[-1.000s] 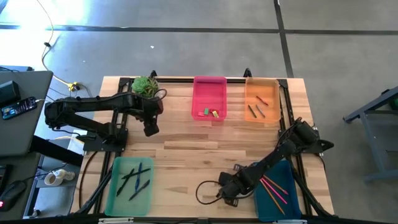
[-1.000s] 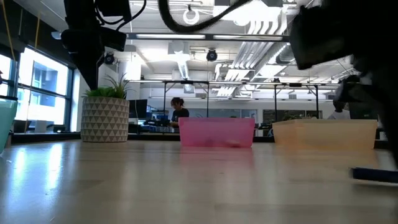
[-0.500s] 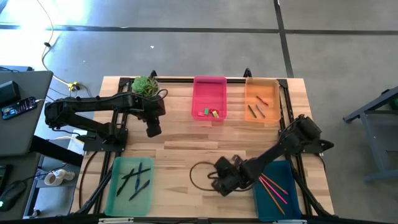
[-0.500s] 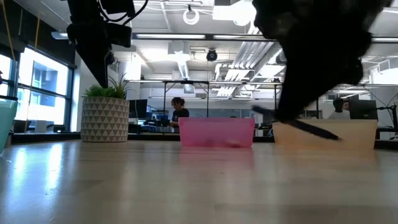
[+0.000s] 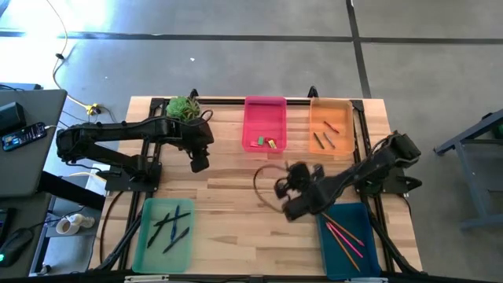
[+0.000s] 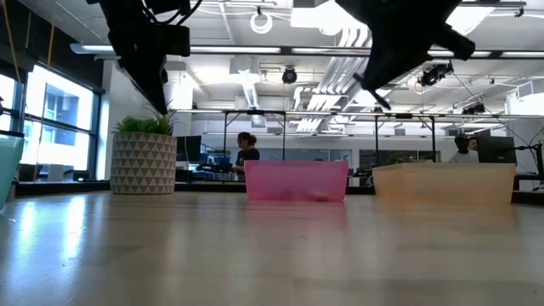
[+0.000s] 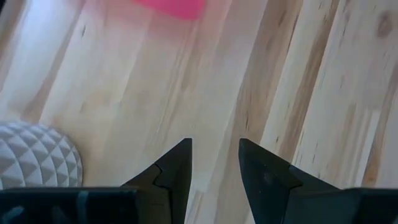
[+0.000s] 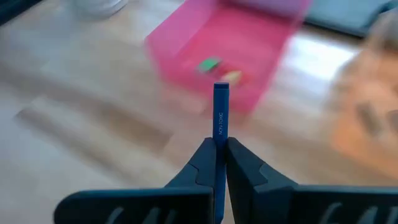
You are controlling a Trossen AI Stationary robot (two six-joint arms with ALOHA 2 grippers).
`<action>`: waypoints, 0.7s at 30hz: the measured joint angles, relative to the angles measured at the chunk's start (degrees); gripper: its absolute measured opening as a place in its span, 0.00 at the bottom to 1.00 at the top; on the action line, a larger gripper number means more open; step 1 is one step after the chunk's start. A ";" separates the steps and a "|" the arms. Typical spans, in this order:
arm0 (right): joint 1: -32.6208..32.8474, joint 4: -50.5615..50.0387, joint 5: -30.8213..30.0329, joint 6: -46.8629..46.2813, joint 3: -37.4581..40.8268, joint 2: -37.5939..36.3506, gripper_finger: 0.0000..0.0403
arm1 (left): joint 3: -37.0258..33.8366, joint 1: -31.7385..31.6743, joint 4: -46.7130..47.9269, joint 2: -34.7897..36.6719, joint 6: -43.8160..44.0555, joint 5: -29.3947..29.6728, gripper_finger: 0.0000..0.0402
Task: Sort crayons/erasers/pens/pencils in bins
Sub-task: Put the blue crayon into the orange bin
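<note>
Wooden tabletop [image 5: 236, 177] | my right hand [image 8: 220, 148] pinches blue crayon [image 8: 221, 115] mid-table | my left hand [image 7: 214, 163] parted, empty, near plant [image 5: 183, 108]

Grey floor [image 5: 236, 71], side desk [image 5: 27, 141], bright window [image 6: 59, 119], ceiling pipes [image 6: 280, 34].

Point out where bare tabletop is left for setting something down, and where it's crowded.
Bare wood spans the middle, between the light green bin and the pink bin. Crowded on the right: the right gripper, holding a blue crayon, hangs between the orange bin and teal bin.
</note>
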State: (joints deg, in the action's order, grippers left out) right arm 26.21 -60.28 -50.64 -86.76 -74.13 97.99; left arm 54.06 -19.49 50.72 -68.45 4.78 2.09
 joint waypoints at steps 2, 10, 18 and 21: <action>-1.91 -4.94 -1.36 -1.96 -0.02 -2.09 0.00 | 0.00 0.00 -1.33 0.00 -0.03 0.00 0.30; -12.86 -21.51 -1.48 -1.66 -0.02 -12.08 0.00 | 0.00 0.00 -7.46 0.00 1.01 0.00 0.30; -25.62 -23.31 0.13 14.84 -0.02 -21.51 0.00 | 0.00 0.00 -14.31 0.00 1.01 0.02 0.30; -30.58 -23.24 2.37 21.81 -0.02 -23.77 0.00 | 0.00 0.00 -16.08 0.00 1.01 0.04 0.30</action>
State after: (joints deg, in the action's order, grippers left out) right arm -4.38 -83.53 -48.27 -64.95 -74.15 74.22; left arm 54.06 -19.49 34.65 -68.45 5.78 2.13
